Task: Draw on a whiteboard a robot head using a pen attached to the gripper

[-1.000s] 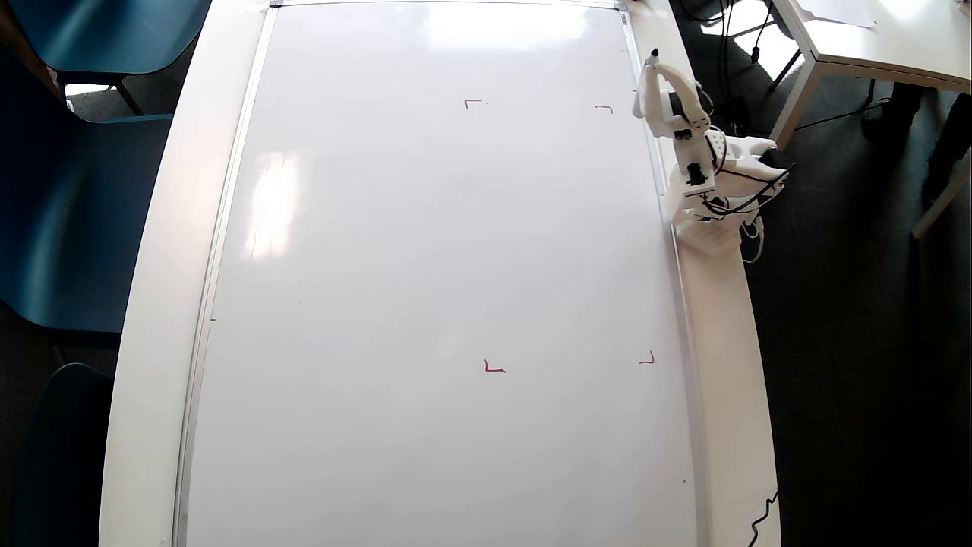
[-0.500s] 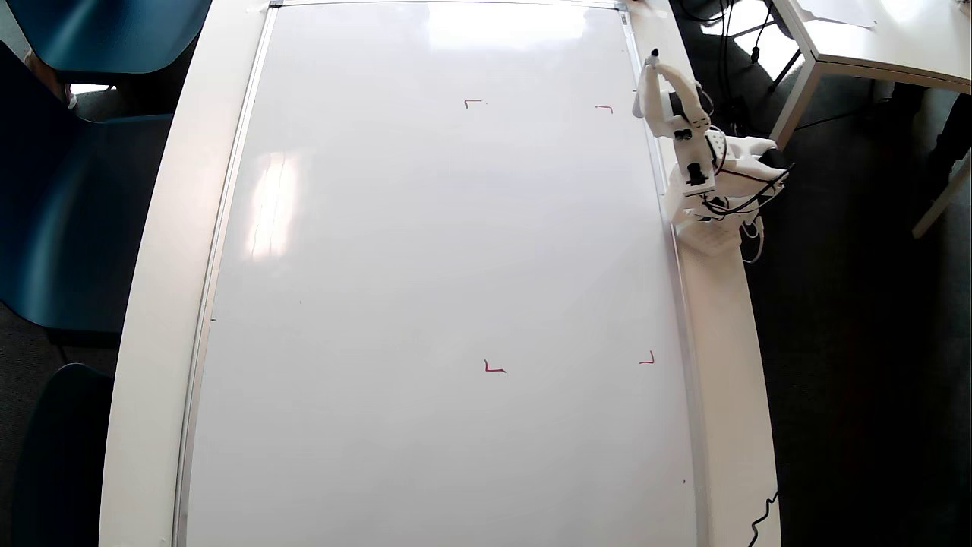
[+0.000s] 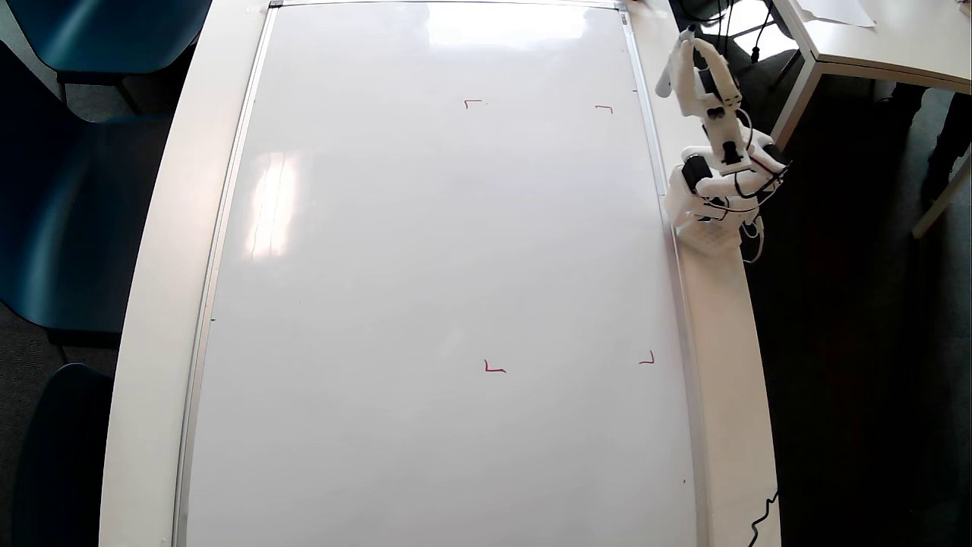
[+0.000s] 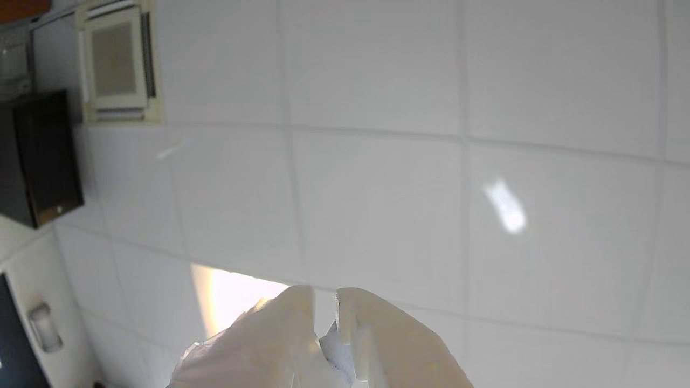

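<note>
So far nothing is drawn: the board (image 3: 440,266) fills the middle of the overhead view, blank but for four red marks (image 3: 493,368) boxing its right half. No robot head shows anywhere on it.

My gripper (image 3: 678,57) sits at the upper right of the overhead view, off the board's right edge, above the table rim (image 3: 721,342), pointing toward the top of the frame. In the wrist view my gripper (image 4: 325,299) rises from the bottom edge against ceiling tiles, so I judge I am tilted upward, well away from any surface. The fingers (image 4: 280,328) stand close together with a narrow gap, and something pale shows low between them. The pen (image 3: 689,31) I take to be the small dark speck at my tip in the overhead view; it is too small to be sure, so I cannot tell whether I am clamped on it.

Risks, as I judge them: swinging across from here, I could drag the tip over the silver frame (image 3: 653,175) and knock the pen askew. Coming down too hard would skid the tip or splay it; too lightly, and the line breaks. Starting outside the red marks would misplace the head.

No containers are in view.
</note>
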